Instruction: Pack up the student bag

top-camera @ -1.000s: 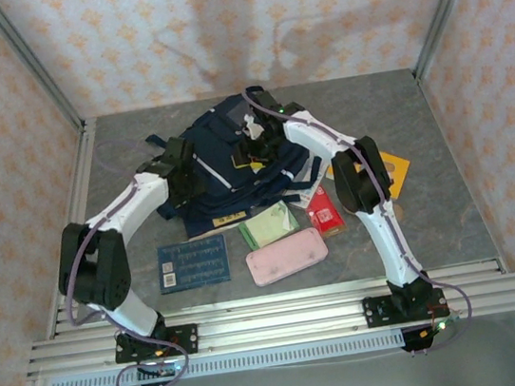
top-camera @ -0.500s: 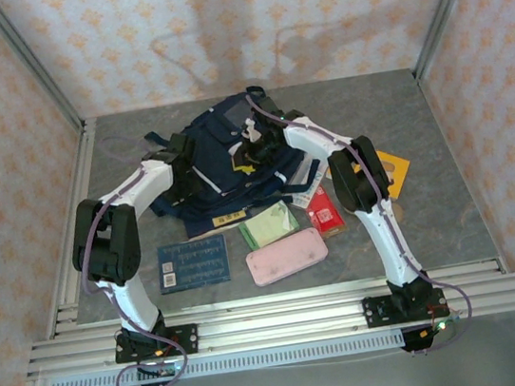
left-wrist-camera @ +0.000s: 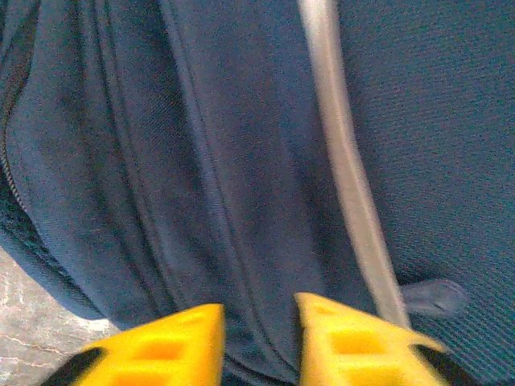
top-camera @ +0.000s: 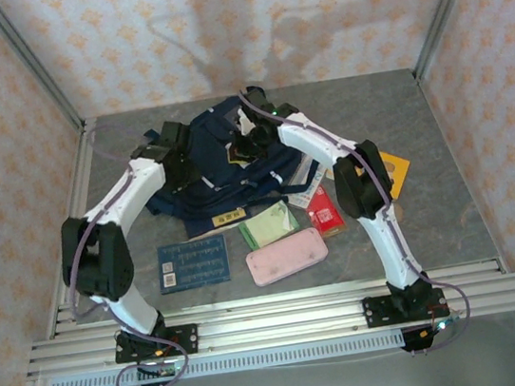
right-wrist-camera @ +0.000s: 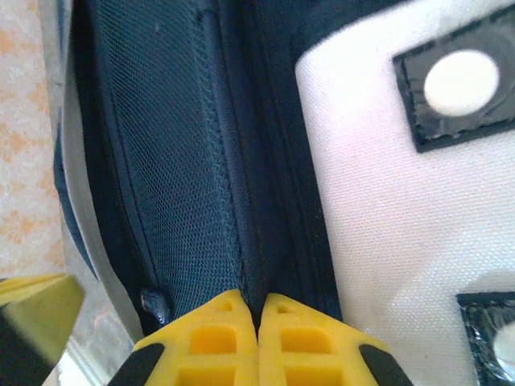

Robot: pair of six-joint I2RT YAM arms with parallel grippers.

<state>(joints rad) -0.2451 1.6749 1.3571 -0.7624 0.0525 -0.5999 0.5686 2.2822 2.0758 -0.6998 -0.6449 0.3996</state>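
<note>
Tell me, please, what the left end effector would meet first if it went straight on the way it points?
The backpack: the left end effector points at its navy fabric, beside the grey stripe, seemingly very close, though depth is unclear.

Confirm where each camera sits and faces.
Top external: above, behind the bases, looking down at the table; left arm and right arm reach the student bag.
Left wrist: close over navy fabric and a grey stripe; left fingers apart.
Right wrist: close over mesh and a white patch; right fingers shut on the seam.
Shared: the bag.
</note>
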